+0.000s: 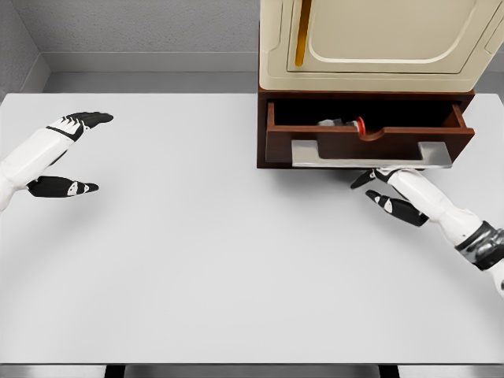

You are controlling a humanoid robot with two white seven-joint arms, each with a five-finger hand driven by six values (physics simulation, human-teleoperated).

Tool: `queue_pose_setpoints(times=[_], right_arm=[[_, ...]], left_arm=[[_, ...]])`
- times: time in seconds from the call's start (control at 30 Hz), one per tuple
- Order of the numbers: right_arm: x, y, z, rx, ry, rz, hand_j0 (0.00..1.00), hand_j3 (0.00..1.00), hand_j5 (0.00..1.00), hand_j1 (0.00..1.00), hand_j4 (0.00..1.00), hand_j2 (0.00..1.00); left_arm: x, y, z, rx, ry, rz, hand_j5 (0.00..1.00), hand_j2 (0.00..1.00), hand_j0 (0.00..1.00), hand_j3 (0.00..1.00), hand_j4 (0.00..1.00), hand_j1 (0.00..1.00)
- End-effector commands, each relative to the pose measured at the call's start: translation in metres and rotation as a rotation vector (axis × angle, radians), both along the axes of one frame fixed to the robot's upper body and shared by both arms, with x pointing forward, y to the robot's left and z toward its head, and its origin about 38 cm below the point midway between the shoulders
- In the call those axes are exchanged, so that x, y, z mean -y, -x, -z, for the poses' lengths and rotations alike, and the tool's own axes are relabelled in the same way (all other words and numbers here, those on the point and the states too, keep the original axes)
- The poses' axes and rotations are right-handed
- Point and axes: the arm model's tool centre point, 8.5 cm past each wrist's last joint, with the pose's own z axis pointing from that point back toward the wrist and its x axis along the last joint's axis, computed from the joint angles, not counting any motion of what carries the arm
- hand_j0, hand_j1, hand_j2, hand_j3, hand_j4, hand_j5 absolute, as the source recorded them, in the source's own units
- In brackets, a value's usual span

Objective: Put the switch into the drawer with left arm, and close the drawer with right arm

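One switch (345, 123) lies inside the one open drawer (368, 144) at two o'clock on the white worktop (197, 260), the right hand (392, 191) just below the drawer's handle with fingers spread and empty, the left hand (67, 153) at nine o'clock, open, holding nothing

Counter (197, 268): you see a wide, pale grey surface.
Cabinet (378, 43): cream body at your upper right, standing on the brown drawer unit, with an orange vertical strip (302, 35).
Wall (142, 24): grey, behind the counter.
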Motion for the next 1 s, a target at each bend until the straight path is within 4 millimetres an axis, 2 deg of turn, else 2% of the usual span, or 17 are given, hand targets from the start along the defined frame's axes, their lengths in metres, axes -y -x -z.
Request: queue_pose_setpoints(times=[0.0, 0.2, 0.67, 0.77, 0.87, 0.97], right_arm=[[0.000, 0.000, 0.004, -0.014, -0.010, 0.004, 0.52, 0.52, 0.52, 0.52, 0.52, 0.52], [0.002, 0.000, 0.004, -0.015, -0.010, 0.009, 0.52, 0.52, 0.52, 0.52, 0.52, 0.52], [0.004, -0.022, 0.003, -0.009, -0.021, 0.039, 0.52, 0.52, 0.52, 0.52, 0.52, 0.52], [0.003, -0.017, 0.000, -0.005, -0.029, 0.029, 0.52, 0.52, 0.52, 0.52, 0.52, 0.52], [-0.010, -0.007, -0.009, 0.021, -0.038, -0.017, 0.51, 0.51, 0.51, 0.51, 0.51, 0.51], [-0.010, -0.002, -0.020, 0.044, -0.019, -0.042, 0.47, 0.47, 0.47, 0.47, 0.47, 0.47]], left_arm=[[0.000, 0.000, -0.001, 0.001, 0.008, 0.000, 1.00, 1.00, 1.00, 1.00, 1.00, 1.00], [0.000, 0.000, -0.001, 0.001, 0.008, 0.000, 1.00, 1.00, 1.00, 1.00, 1.00, 1.00], [0.000, 0.000, -0.001, 0.001, 0.008, 0.000, 1.00, 1.00, 1.00, 1.00, 1.00, 1.00], [0.000, 0.000, -0.001, 0.001, 0.008, 0.000, 1.00, 1.00, 1.00, 1.00, 1.00, 1.00], [0.001, 0.000, 0.000, 0.000, 0.010, 0.002, 1.00, 1.00, 1.00, 1.00, 1.00, 1.00], [0.000, 0.000, -0.001, 0.001, 0.010, 0.000, 1.00, 1.00, 1.00, 1.00, 1.00, 1.00]])
